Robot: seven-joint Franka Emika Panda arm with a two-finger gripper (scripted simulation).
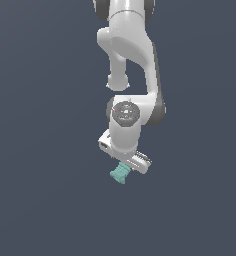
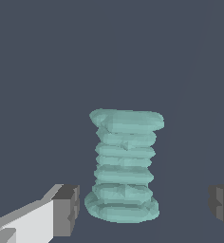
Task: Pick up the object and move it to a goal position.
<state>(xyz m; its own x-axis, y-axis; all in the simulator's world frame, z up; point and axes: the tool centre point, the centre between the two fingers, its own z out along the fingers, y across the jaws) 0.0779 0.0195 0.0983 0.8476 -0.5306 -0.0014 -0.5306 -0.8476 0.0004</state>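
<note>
The white, glossy, jointed robot arm (image 1: 132,60) enters from the upper edge of the exterior view and descends to a round grey-capped wrist joint (image 1: 125,113). Below the joint sits the white gripper (image 1: 124,165), tilted, with its body running from upper left to lower right in the exterior view.

The small teal spool-like ribbed cylinder with flared ends (image 1: 120,173) lies directly under the gripper body in the exterior view. Its axis is tilted, with the lower flared end pointing toward the exterior view's lower left. The dark blue-grey surface (image 1: 40,200) fills the background without visible edges or markings. Whether the spool rests on this surface or is raised off it cannot be determined from either view.

In the wrist view, the teal spool (image 2: 125,166) stands between the two fingers. Stacked ribs are visible along its body, with a wider flange at each end. One white finger with a dark grey pad (image 2: 66,209) is near one flank of the spool, with a narrow gap visible. The other dark grey pad (image 2: 222,204) is well apart from the opposite flank.

Jaw state: the jaws are spread wide, considerably wider than the spool, and neither pad contacts it. The gripper midpoint (image 2: 143,206) falls near the spool's lower flange.
</note>
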